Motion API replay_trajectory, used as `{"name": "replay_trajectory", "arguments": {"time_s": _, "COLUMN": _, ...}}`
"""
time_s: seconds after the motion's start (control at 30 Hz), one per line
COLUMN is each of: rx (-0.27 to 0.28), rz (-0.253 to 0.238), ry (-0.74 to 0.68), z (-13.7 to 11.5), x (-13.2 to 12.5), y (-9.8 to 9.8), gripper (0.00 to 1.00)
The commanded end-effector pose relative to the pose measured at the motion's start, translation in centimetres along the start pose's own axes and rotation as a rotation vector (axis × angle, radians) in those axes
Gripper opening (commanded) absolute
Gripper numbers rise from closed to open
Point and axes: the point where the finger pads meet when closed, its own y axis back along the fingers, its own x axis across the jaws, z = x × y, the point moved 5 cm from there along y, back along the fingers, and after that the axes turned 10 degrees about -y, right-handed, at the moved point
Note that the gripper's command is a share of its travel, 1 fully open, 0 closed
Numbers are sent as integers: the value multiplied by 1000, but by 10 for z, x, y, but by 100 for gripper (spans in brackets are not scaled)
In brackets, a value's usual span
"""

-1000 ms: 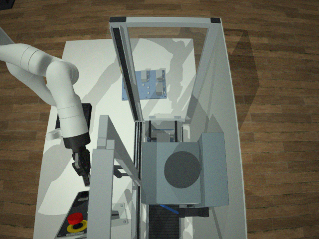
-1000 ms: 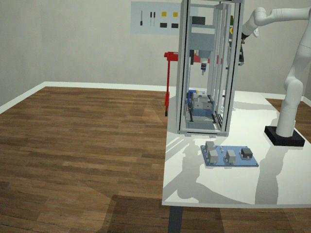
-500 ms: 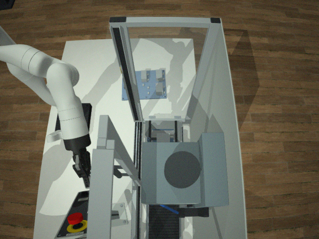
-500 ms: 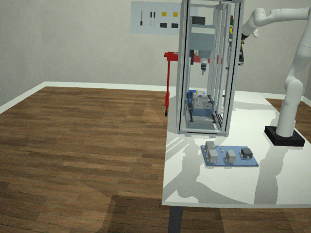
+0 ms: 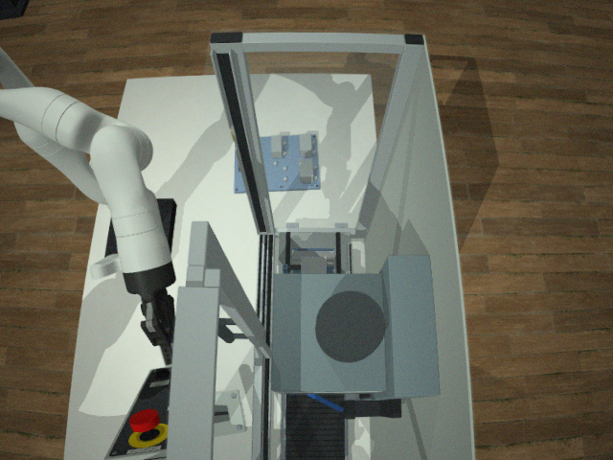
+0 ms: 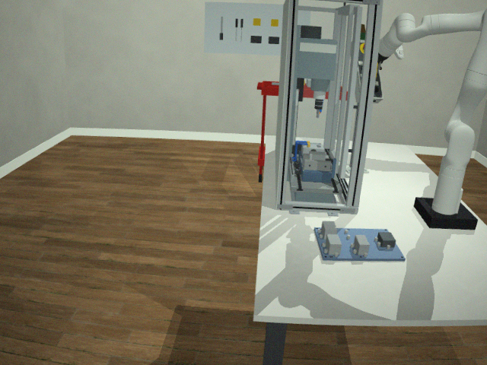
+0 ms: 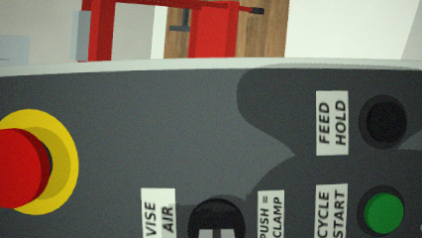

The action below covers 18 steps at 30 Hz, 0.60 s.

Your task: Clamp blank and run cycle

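Observation:
My gripper [image 5: 169,360] [image 7: 216,233] is shut and empty at the control panel. In the wrist view its tips overlap the lower edge of the black VISE AIR knob [image 7: 216,212]; contact is unclear. The green CYCLE START button [image 7: 383,212] is to the right. The dark setting master [image 6: 386,239] and three light blanks [image 6: 329,229] [image 6: 332,244] [image 6: 360,244] stand on the blue plate [image 6: 374,255] [image 5: 245,184]. The vise [image 6: 316,165] is inside the guard; whether a blank lies between its jaws is hidden. The door's handle [image 5: 228,330] stands partway along the guard's side; the door appears open. No amber lamp is visible.
The red emergency stop [image 5: 144,420] [image 7: 17,169] is on the same panel. The black FEED HOLD button [image 7: 386,122] is beside CYCLE START. The guard's tall frame [image 5: 316,42] [image 6: 364,118] stands beside the arm. The spindle [image 6: 319,103] hangs above the vise.

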Motion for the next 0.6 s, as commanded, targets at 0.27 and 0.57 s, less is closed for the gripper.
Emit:
{"name": "replay_trajectory", "arguments": {"time_s": 0.27, "rx": -1, "rz": -1, "ry": -1, "z": 0, "x": -1, "y": -4, "gripper": 10}}
{"name": "replay_trajectory", "arguments": {"time_s": 0.57, "rx": -1, "rz": -1, "ry": -1, "z": 0, "x": -1, "y": -5, "gripper": 10}}
